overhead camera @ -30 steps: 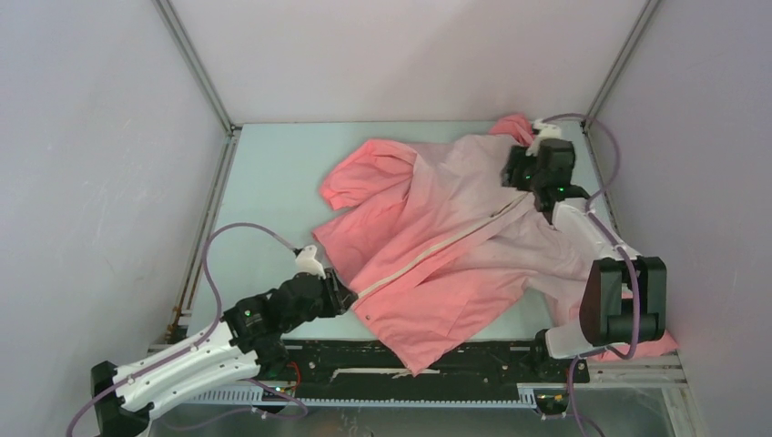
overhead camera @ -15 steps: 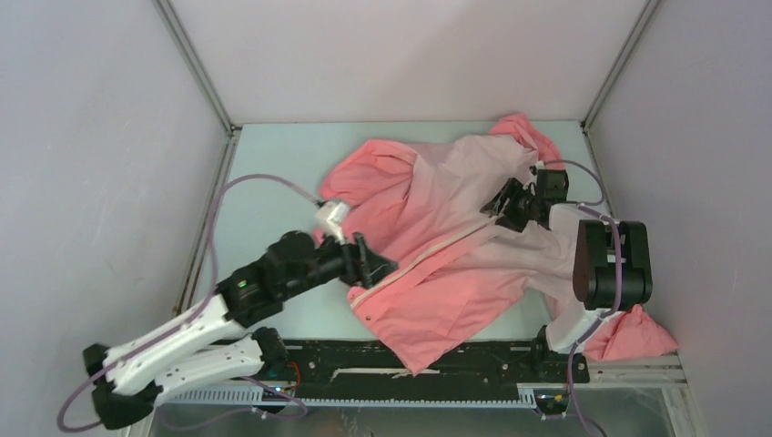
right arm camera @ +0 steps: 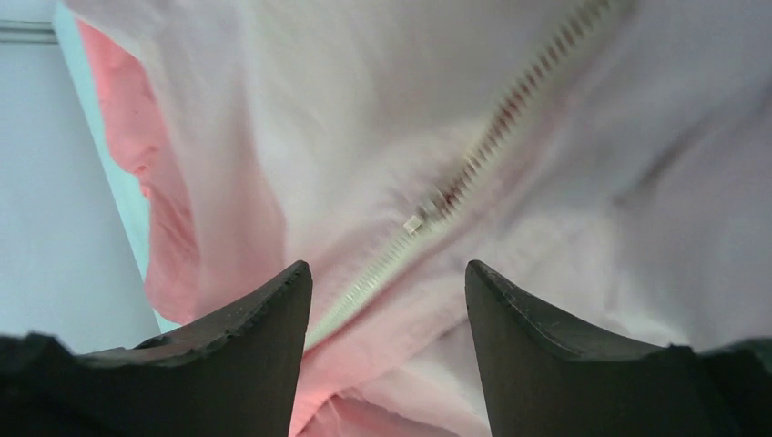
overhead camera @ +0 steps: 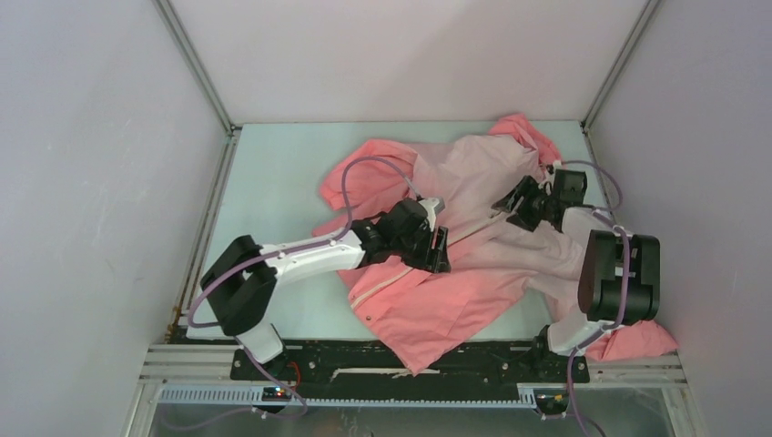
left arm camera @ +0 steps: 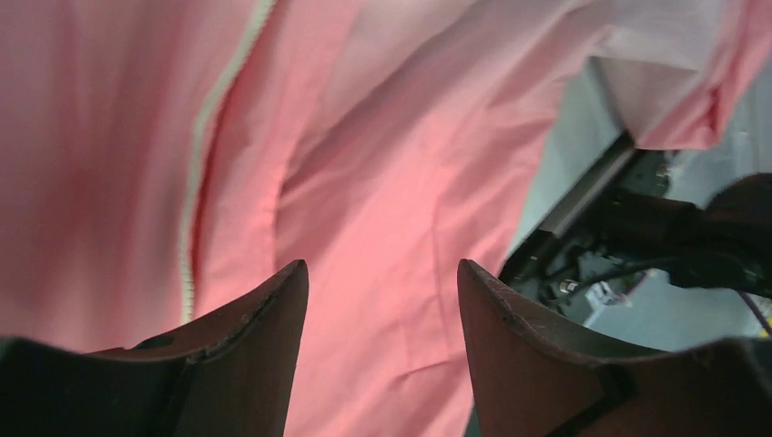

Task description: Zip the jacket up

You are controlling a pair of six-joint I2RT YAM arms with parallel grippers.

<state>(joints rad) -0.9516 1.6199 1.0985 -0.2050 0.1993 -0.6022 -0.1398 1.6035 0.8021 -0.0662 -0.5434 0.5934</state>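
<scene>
Both pincers released over the jacket [overhead camera: 473, 177] spread on the surface [overhead camera: 273, 182].
From above, I see my left pincer [overhead camera: 441, 250] over the coral front and my right pincer [overhead camera: 505, 202] near the pale top. Left wrist: fingers apart, zipper [left arm camera: 194, 173] beside them. Right wrist: fingers apart, zipper pull [right arm camera: 416, 221] ahead, ungrasped.

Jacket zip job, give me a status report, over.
Left gripper open over the coral front. Right gripper open above the zipper slider. Jacket lies rumpled on the table. Nothing covers the slider.
</scene>
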